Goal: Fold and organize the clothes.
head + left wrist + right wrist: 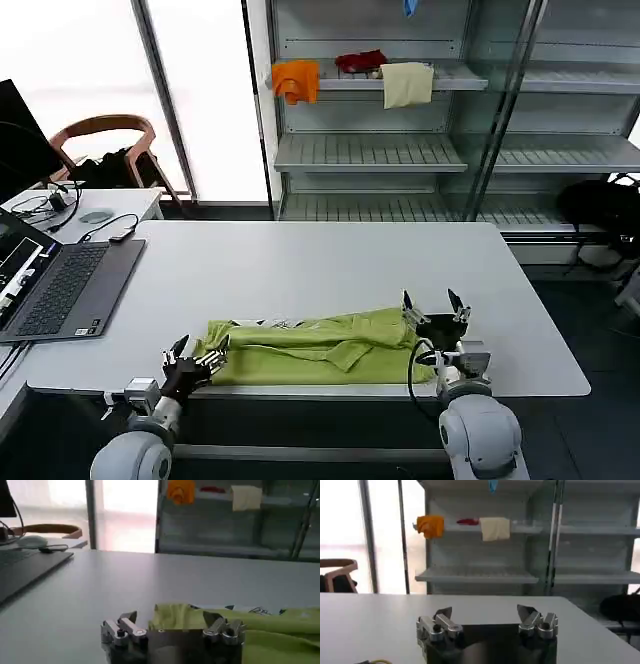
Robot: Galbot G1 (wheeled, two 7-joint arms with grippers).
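Both of my claws are at the near edge of the white table (300,270), the left one low and the right one raised higher, one at each end of the lime T-shirt (320,350). On my left, the left gripper (198,352) rests at the shirt's left end with its fingers spread wide and nothing held between them; from its wrist camera the left gripper (170,620) shows green fabric lying just beyond and between the two fingertips, touching neither that I can make out. The shirt itself lies flat along the front edge of the table as a long, loosely folded band, with a folded-over sleeve near its middle and a bit of white print showing along its far edge. On my right, the right gripper (436,306) stands over the shirt's right end, its fingers also wide apart and empty; from its wrist camera the right gripper (486,614) points across bare table toward the shelving (480,575). Farther left on the table lies an open laptop (60,285). Up on the shelf hang an orange cloth (296,80), a red cloth (360,61) and a cream cloth (407,84).
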